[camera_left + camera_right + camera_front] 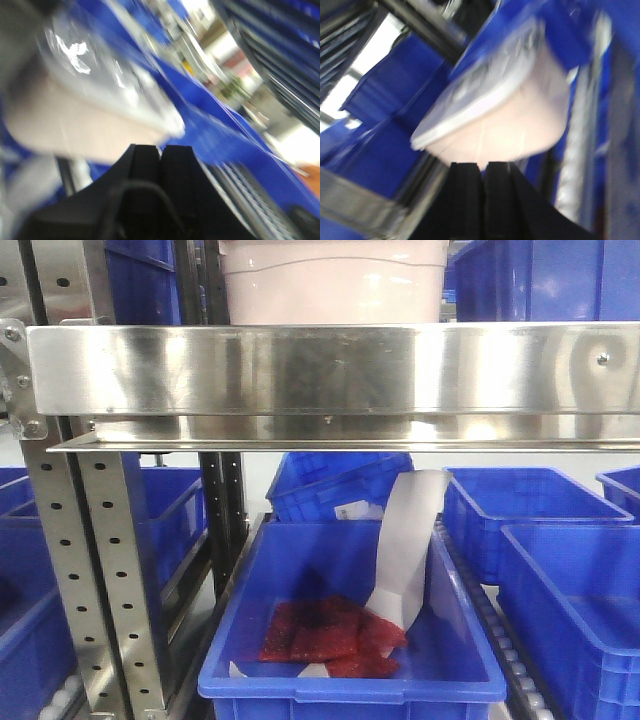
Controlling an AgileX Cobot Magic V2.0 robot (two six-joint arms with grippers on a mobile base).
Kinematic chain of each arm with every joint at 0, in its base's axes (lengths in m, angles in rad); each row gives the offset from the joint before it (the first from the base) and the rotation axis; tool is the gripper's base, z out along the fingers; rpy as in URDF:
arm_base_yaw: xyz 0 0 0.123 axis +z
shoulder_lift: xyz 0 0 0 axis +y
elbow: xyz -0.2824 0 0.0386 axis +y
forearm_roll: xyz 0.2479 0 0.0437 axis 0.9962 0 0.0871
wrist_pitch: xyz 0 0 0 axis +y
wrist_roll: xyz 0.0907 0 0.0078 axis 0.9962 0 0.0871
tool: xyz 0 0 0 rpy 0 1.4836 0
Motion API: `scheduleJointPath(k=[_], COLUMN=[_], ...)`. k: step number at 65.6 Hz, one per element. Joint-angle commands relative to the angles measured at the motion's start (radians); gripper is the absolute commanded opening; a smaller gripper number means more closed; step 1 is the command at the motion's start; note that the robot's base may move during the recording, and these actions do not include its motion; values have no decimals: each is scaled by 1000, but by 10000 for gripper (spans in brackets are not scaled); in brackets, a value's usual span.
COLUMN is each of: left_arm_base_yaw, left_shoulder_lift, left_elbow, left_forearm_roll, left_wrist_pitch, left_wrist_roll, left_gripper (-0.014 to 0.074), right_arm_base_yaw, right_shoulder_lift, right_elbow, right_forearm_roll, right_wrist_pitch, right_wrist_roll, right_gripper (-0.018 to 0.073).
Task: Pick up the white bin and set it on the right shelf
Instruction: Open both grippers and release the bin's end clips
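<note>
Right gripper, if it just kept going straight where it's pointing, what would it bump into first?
Most likely the white bin. In the blurry right wrist view, the right gripper, fingers closed together, points up at the bin's pinkish wall just below its lid. How much gap lies between them I cannot tell.

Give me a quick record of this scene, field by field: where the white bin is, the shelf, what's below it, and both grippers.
white bin: sits on the steel tier, only its lower walls in the front view
right shelf: shiny flat front rail, bolted to perforated uprights
below shelf: blue bin holding red packets and a white paper strip
left gripper: shut, near the white bin, view blurred
right gripper: shut, just below the white bin, view blurred
</note>
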Motion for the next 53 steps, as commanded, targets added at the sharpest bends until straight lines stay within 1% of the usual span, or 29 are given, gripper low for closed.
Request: scheduleJointPath(k=[1,4,8,11,15,18,22,29,37,39,43,53], left_arm_base_yaw=[-47,-75,-108,-137,-160,-176,-185,-185,-185,-183,-182,-182], left_shoulder_lift=[-109,-139,-185,-220,-265,-296,-339,-419,-537,-567,-633,-796], left_elbow=[-36,-24,5,41,89,138,207,335,511,544,630,791], left_forearm_roll=[69,125,154,161,182,216,250,267,336,338,338,338], left_wrist_pitch=[-95,-143,-221,-313,-400,-457,-503,-516,-582,-597,-623,-680], left_wrist_roll=[2,-3,-3,-3,-3,-3,-3,9,66,83,88,94], left_gripper=[-117,-117,-117,-117,-117,-117,-117,-117,-117,-117,-117,-117], right_arm_base_yaw=[19,35,56,75,95,113,128,133,133,133,133,133], right_shoulder_lift=[-130,-180,-244,-294,-343,-384,-430,-505,-597,-621,-671,-831], right_elbow=[-32,-24,-1,23,60,94,145,253,413,456,535,695], right_forearm_roll=[-65,-151,-249,-321,-383,-418,-441,-460,-467,-467,-467,-455], right_wrist_pitch=[-77,-128,-205,-272,-349,-413,-478,-526,-588,-609,-624,-583], right_wrist_roll=[3,3,3,3,3,3,3,-5,-39,-42,-42,-42], right_gripper=[67,67,67,67,67,67,67,67,67,67,67,67])
